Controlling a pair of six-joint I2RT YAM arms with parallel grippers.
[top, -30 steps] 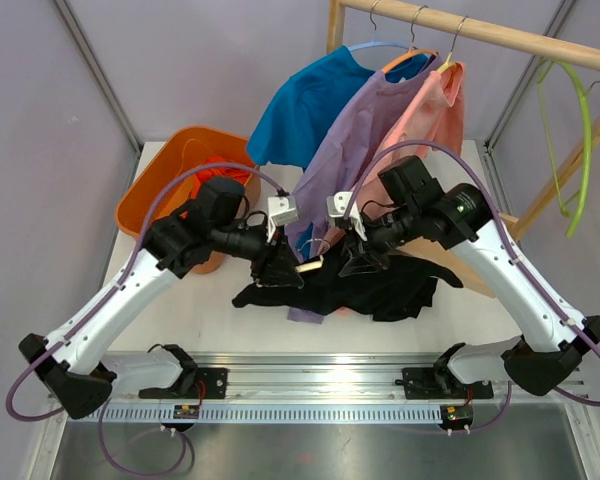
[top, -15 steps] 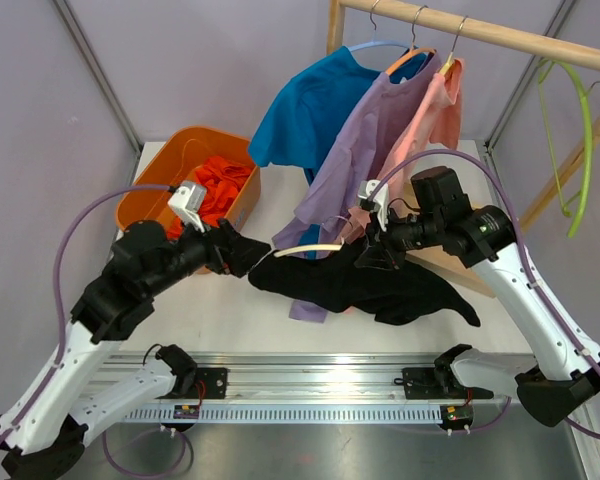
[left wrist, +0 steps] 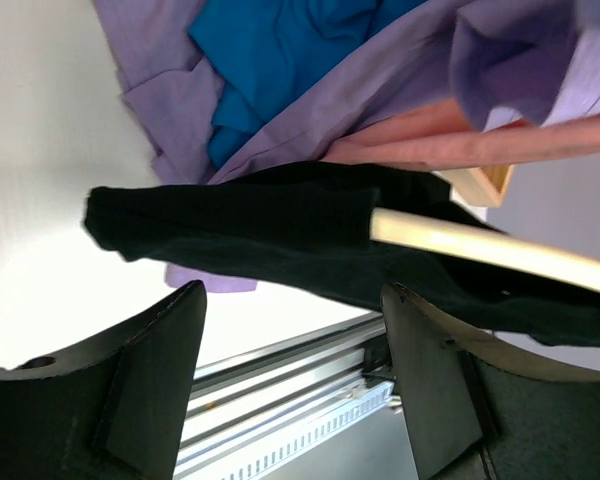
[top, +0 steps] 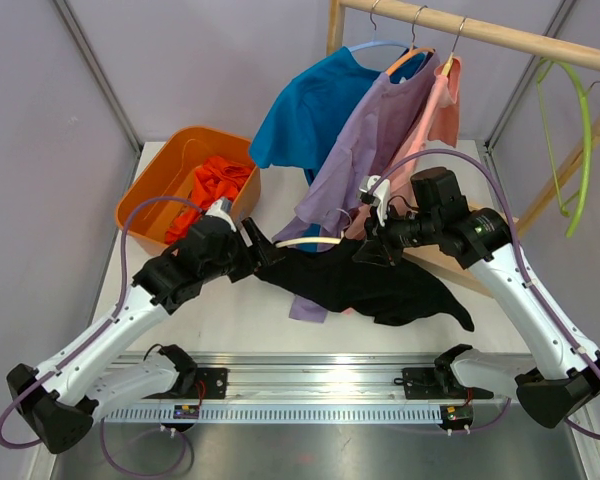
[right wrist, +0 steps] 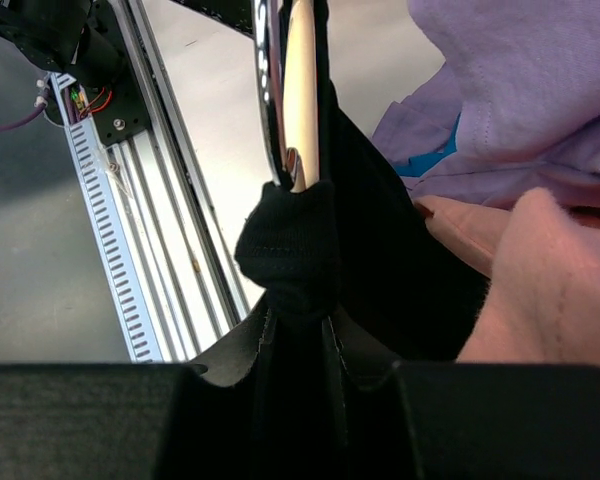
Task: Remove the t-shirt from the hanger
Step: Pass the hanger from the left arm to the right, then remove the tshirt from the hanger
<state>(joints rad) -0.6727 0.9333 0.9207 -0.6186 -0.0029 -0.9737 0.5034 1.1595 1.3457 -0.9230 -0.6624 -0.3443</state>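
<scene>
- We enter first the right gripper. Its fingers are pressed together on a bunched knot of the black cotton t-shirt, at the lower centre of the right wrist view.
- The cream plastic hanger rises from that knot to the top edge of the same view, with a chrome wire close along its left side. The black cloth is wrapped round it at the pinch.
- The left gripper has its fingers spread wide, one at the lower left and one at the lower right of the left wrist view, with nothing between them. The black cloth lies beyond the tips, and we cannot tell whether they touch it.
- In the overhead view the shirt sits at the centre of the frame, stretched between the two grippers. One arm of the hanger shows bare along its upper edge, and a tail of cloth trails toward the lower right.
- It hangs over the white table, with the hem of a lilac t-shirt showing beneath it.
- On the wooden rail at the upper right, from left to right, we note a blue t-shirt, the lilac one and a pink t-shirt. An empty green hanger hangs at the far right.
- An orange plastic tub stands at the upper left, holding a red-orange garment.
</scene>
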